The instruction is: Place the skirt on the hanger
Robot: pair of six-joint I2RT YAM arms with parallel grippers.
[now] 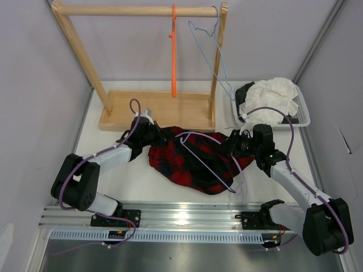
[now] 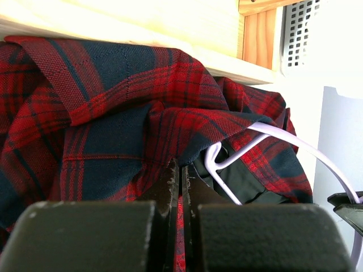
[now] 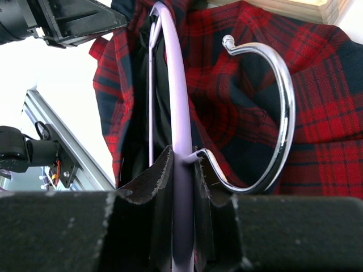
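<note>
The red and black plaid skirt (image 1: 193,158) lies bunched on the table in front of the wooden rack. The lavender hanger (image 1: 199,154) runs across and through it, one arm tucked inside the fabric. My left gripper (image 1: 148,131) is shut on the skirt's left edge; plaid cloth (image 2: 113,113) shows pinched between the jaws. My right gripper (image 1: 237,143) is shut on the hanger at its neck, where the lavender bar (image 3: 177,113) meets the silver metal hook (image 3: 278,113). In the left wrist view a pale hanger arm (image 2: 283,139) emerges from the skirt.
A wooden rack (image 1: 142,56) stands at the back with an orange hanger (image 1: 173,51) and a pale blue hanger (image 1: 212,51) on its rail. A white basket (image 1: 303,110) holding white fabric (image 1: 272,96) sits at the back right. A metal rail (image 1: 187,218) runs along the near edge.
</note>
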